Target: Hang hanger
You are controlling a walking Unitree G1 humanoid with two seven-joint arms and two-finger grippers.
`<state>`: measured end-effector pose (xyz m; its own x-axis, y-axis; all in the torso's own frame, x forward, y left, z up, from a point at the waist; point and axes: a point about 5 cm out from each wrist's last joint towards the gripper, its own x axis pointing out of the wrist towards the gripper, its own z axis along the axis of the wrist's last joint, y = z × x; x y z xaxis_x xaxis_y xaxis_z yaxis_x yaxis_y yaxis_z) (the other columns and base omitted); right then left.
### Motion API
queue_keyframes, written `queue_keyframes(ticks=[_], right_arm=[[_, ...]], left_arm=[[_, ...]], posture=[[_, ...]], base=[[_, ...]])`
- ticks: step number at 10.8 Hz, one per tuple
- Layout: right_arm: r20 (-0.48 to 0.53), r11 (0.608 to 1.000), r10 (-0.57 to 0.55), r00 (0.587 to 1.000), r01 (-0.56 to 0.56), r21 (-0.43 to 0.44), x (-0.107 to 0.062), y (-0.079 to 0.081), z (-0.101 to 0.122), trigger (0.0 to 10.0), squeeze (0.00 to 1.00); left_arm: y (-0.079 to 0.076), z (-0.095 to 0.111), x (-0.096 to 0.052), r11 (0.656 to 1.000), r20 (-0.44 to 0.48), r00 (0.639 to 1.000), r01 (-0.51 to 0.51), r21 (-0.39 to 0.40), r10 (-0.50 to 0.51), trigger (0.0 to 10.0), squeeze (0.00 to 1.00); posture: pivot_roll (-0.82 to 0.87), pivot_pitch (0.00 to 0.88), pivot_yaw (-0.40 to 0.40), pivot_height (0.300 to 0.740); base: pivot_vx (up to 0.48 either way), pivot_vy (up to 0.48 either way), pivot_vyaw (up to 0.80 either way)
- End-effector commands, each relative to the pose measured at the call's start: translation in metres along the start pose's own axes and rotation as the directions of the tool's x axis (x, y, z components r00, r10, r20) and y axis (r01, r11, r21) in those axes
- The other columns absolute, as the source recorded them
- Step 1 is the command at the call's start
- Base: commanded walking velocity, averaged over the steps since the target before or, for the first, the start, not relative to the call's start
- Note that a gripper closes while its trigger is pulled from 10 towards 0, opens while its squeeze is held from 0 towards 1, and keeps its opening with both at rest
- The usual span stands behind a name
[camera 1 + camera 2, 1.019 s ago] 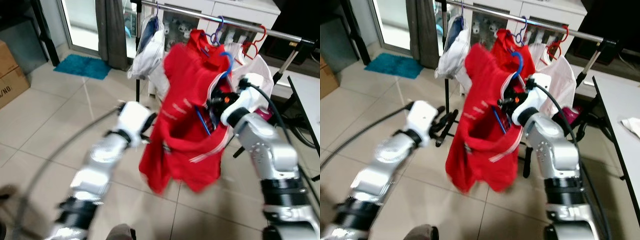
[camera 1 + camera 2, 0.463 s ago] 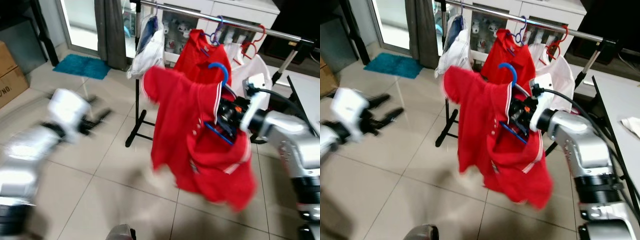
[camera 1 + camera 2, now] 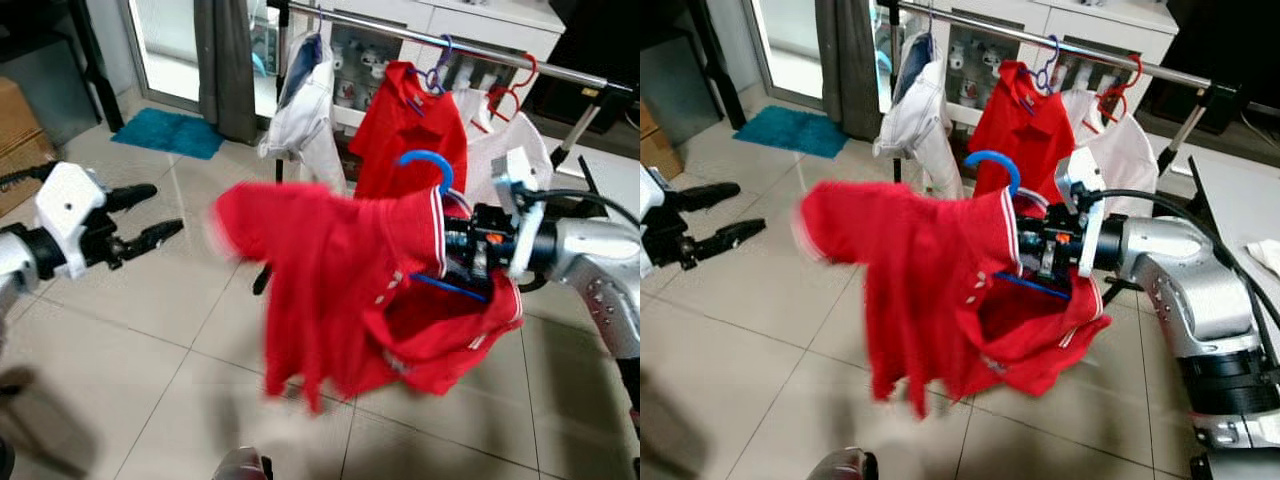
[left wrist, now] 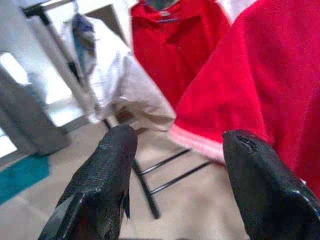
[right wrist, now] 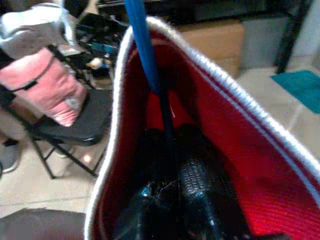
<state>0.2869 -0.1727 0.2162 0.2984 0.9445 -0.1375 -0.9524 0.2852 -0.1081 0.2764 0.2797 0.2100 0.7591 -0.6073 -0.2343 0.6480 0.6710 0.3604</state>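
Your right gripper (image 3: 1040,250) had its fingers pinched on the blue hanger (image 3: 992,163), which carried the red shirt (image 3: 940,280) in mid-air in front of the clothes rail (image 3: 1080,47) — below the bar, hook not yet over it. Your left gripper (image 3: 140,215) hovered well off to the left, fingers spread and empty. The shirt hung bunched and lopsided, so I judged it could slide off the hanger on the lift, or the hook could snag the red garment (image 3: 1015,120) already hanging there.
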Motion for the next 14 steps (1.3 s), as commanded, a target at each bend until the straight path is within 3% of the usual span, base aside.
queue_keyframes(ticks=[1, 5, 6, 9, 10, 12, 14], right_arm=[[0.028, 0.998, 0.042, 0.999, -0.041, -0.041, -0.005, 0.004, 0.011, 10.0, 0.0], [0.051, 0.992, 0.125, 0.991, -0.123, -0.028, -0.007, 0.014, 0.013, 10.0, 0.0], [0.049, 0.992, 0.121, 0.991, -0.12, -0.025, -0.008, 0.013, 0.013, 10.0, 0.0], [0.048, 0.993, 0.12, 0.992, -0.119, -0.023, -0.009, 0.013, 0.012, 10.0, 0.0], [0.044, 0.994, 0.108, 0.993, -0.108, -0.013, -0.01, 0.012, 0.009, 10.0, 0.0], [0.045, 0.994, 0.112, 0.993, -0.112, -0.01, -0.009, 0.011, 0.008, 10.0, 0.0], [0.048, 0.994, 0.112, 0.993, -0.112, -0.008, -0.008, 0.011, 0.007, 10.0, 0.0]], left_arm=[[-0.003, -0.001, 0.002, 0.997, -0.01, 0.997, 0.079, -0.008, -0.079, 10.0, 0.0], [-0.015, -0.004, 0.011, 0.972, 0.012, 0.974, 0.224, -0.073, -0.224, 10.0, 0.0], [-0.016, -0.002, 0.012, 0.968, 0.038, 0.971, 0.237, -0.087, -0.235, 0.0, 0.0], [-0.017, -0.001, 0.012, 0.967, 0.046, 0.971, 0.24, -0.092, -0.236, 0.0, 0.0], [-0.03, -0.005, 0.005, 0.941, 0.063, 0.956, 0.293, -0.17, -0.287, 0.0, 0.0], [-0.035, -0.008, 0.001, 0.923, 0.061, 0.946, 0.325, -0.206, -0.319, 0.0, 0.0], [-0.034, -0.008, 0.0, 0.926, 0.066, 0.952, 0.305, -0.221, -0.298, 0.0, 0.0]], posture=[[0.13, 0.0, -0.083, 0.74], [0.13, 0.0, -0.073, 0.74], [0.13, 0.0, -0.067, 0.74], [0.13, 0.0, -0.067, 0.74], [0.13, 0.0, -0.067, 0.74], [0.13, 0.0, -0.071, 0.74], [0.13, 0.0, -0.071, 0.74]], base=[[0.0, 0.0, 0.0], [0.0, 0.0, 0.0], [0.0, 0.0, 0.0], [0.0, 0.0, 0.0], [0.0, 0.0, 0.0], [0.0, 0.0, 0.0], [0.0, 0.0, 0.0]])
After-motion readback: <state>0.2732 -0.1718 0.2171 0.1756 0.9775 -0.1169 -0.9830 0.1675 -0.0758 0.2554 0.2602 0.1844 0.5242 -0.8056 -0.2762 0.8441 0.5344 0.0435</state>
